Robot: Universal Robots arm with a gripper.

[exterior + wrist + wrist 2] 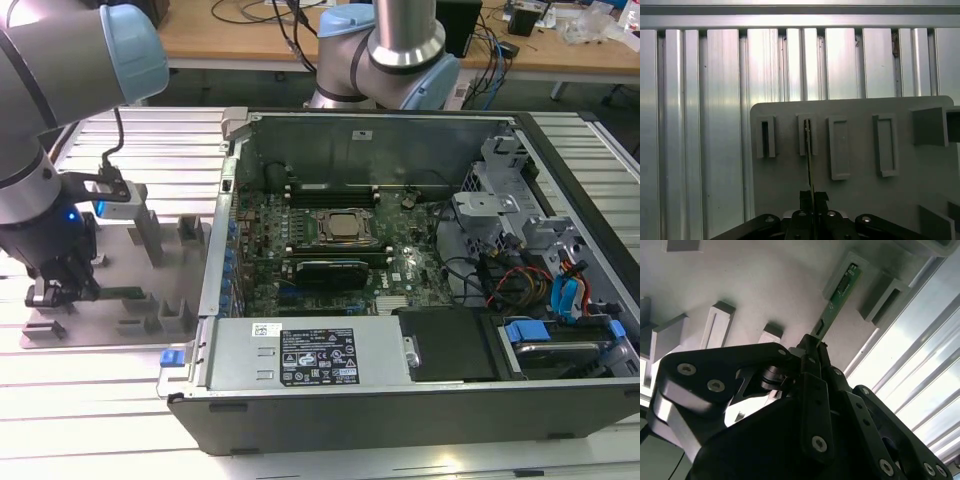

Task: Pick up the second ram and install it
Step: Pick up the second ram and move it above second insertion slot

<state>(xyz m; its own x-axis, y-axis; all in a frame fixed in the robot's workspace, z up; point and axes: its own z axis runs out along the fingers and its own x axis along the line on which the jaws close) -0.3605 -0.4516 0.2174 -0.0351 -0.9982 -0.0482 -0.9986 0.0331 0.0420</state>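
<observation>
Gripper (814, 346) is down at the near edge of the grey fixture tray (70, 335), by its corner on the exterior view's left. Its fingers (805, 200) are pinched tight on the near end of the second ram (839, 292). Ram not lifted yet: the far end sits in a slotted holder block (815, 135) on the tray, and the board lies low along that near edge. So the pick is at the grasp stage, with carry and install all left.

Ram look: thin, long, narrow green board with dark chips on one face. In the first wrist view it is edge-on, a mere sliver (easy to flex, I'd judge). More holder blocks (148, 235) stand behind it toward the tray's middle.

Further along the table (80, 400) is the open computer case (400, 400). The motherboard (400, 270) is exposed, CPU socket (345, 226) in the middle, memory slots (330, 190) just behind it toward the case's back wall. Can't tell which slot is free. Beyond that, the arm's blue-capped joint (400, 45) and a wooden bench (230, 40) with cables.
</observation>
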